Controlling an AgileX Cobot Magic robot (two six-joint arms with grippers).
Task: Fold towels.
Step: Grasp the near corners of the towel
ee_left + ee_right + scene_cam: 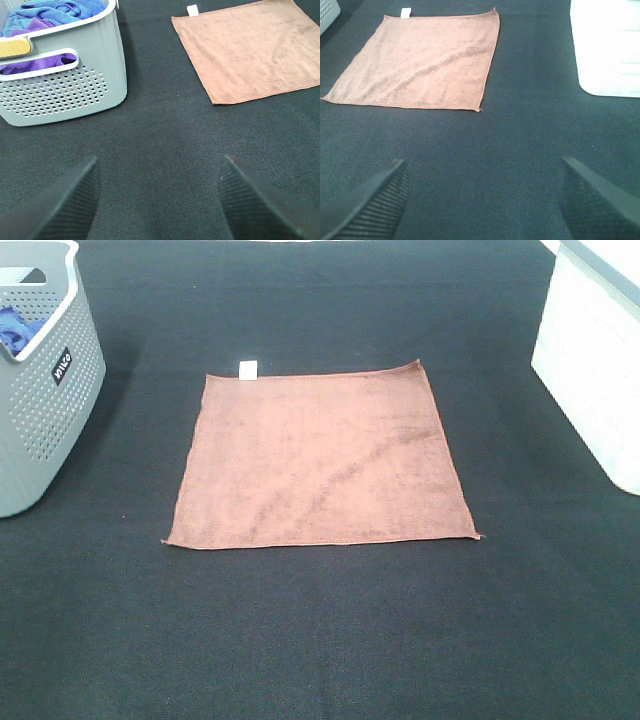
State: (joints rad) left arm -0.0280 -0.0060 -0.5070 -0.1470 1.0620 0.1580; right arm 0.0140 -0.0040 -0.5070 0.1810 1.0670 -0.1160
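A reddish-brown square towel point(320, 460) lies flat and unfolded in the middle of the black table, with a small white tag point(248, 368) at its far left corner. It also shows in the left wrist view point(250, 50) and the right wrist view point(420, 60). My left gripper point(160, 200) is open and empty, above bare table short of the towel. My right gripper point(482, 200) is open and empty, also short of the towel. Neither gripper shows in the exterior high view.
A grey perforated basket point(45, 390) holding blue and purple fabric point(45, 20) stands at the left edge. A white box point(595, 360) stands at the right edge. The black cloth surface point(320, 640) runs in front of the towel.
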